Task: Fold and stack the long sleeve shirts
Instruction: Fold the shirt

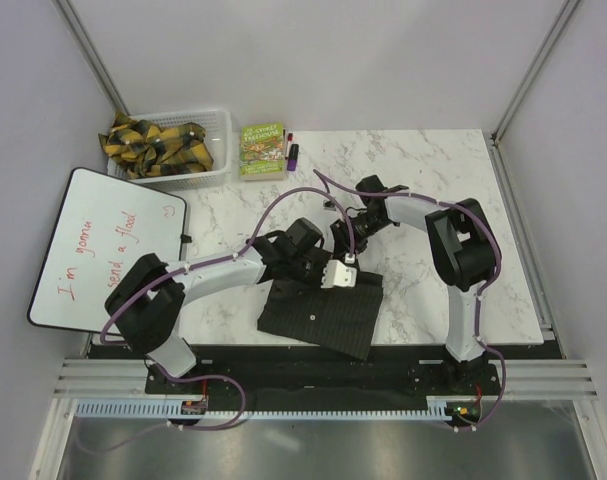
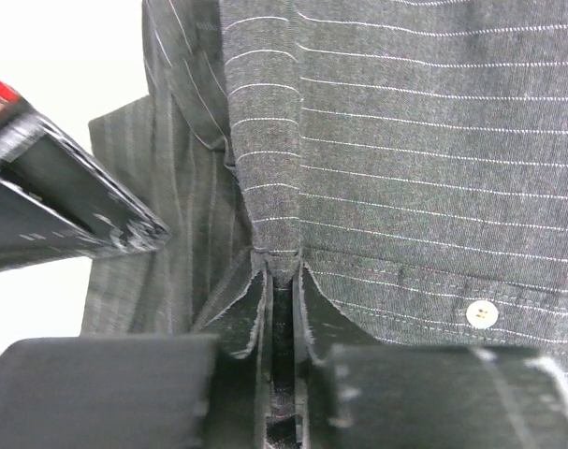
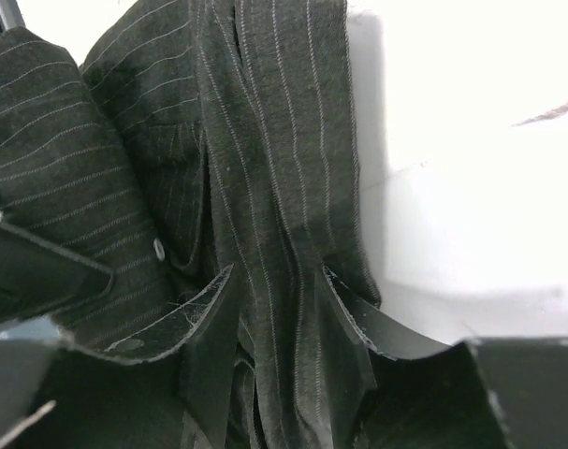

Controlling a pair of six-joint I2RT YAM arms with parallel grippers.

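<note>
1. while both arms reach over it, the marble table (image 1: 453,200) carries the work at its near middle. a whiteboard (image 1: 103,250) rests at its left side and a white basket (image 1: 198,150) sits at the far left corner, both well apart from the cloth.
2. the long sleeve shirt (image 1: 323,320), dark with fine pale stripes, lies partly folded as a rough rectangle reaching the table's near edge, a little tilted, its long axis running left to right.
3. the left gripper (image 2: 282,281) is nearly closed, pinching a thin fold at the shirt's far edge.
4. the right gripper (image 3: 274,290) stands about half open around a thick bunch of the same cloth, not yet gripping it.
5. the two grippers sit side by side, with neither arm nearer. the shirt's body lies from them toward the bases, so i judge the coming fold must travel nearward, across the long axis.
6. a small button (image 2: 482,312) shows on the near side of the left grip.
</note>
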